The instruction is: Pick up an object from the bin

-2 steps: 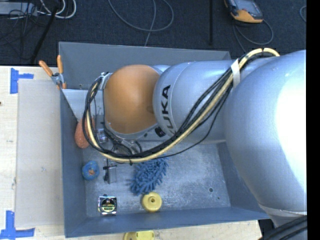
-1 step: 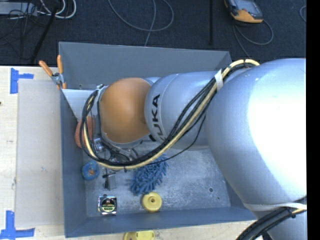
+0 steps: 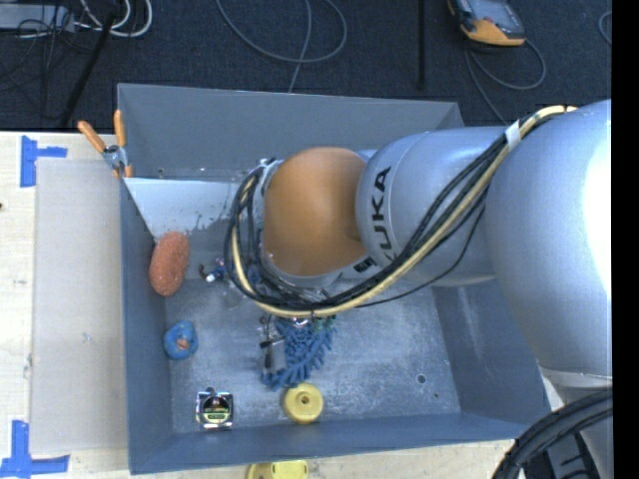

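Observation:
My gripper [image 3: 268, 341] pokes out below the arm's orange cover in the middle of the bin, low over the bin floor. It sits at the left edge of a blue shaggy cloth [image 3: 300, 353], touching or nearly touching it. A yellow round disc [image 3: 302, 402] lies just in front of the cloth, near the bin's front wall. Whether anything is in the gripper is hidden by the arm.
An orange oval scrubber [image 3: 170, 262] lies by the left wall, with a small blue round thing [image 3: 181, 340] in front of it. A small tape measure [image 3: 214, 408] sits in the front left corner. A small metal piece [image 3: 212, 271] lies beside the scrubber. The arm covers the bin's back and right.

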Available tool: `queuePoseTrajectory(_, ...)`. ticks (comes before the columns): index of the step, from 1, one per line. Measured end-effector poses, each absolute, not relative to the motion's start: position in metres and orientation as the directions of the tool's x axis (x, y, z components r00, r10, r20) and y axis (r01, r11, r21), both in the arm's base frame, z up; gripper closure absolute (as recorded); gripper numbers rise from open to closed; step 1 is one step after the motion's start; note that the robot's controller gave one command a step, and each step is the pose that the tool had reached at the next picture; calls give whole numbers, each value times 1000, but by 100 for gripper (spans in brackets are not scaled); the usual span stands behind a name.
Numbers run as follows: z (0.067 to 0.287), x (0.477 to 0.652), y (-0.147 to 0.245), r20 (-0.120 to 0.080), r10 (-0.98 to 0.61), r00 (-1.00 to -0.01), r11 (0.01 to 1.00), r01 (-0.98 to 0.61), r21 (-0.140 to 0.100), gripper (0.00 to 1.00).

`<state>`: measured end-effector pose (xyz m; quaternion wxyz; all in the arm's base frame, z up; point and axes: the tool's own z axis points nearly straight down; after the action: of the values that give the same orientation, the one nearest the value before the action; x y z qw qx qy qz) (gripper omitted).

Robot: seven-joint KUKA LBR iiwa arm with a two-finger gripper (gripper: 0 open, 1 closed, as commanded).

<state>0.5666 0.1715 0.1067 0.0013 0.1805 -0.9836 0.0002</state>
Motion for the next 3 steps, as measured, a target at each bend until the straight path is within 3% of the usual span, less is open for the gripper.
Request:
queuePoseTrajectory(1,72,569,133,2,-522,-853,853,-522,1,0)
queuePoseTrajectory(2,72,583,120,-6,-668,-744,744,-668,2,100)
queuePoseTrajectory(3,72,583,120,-6,-667,-745,745,-667,2,100)
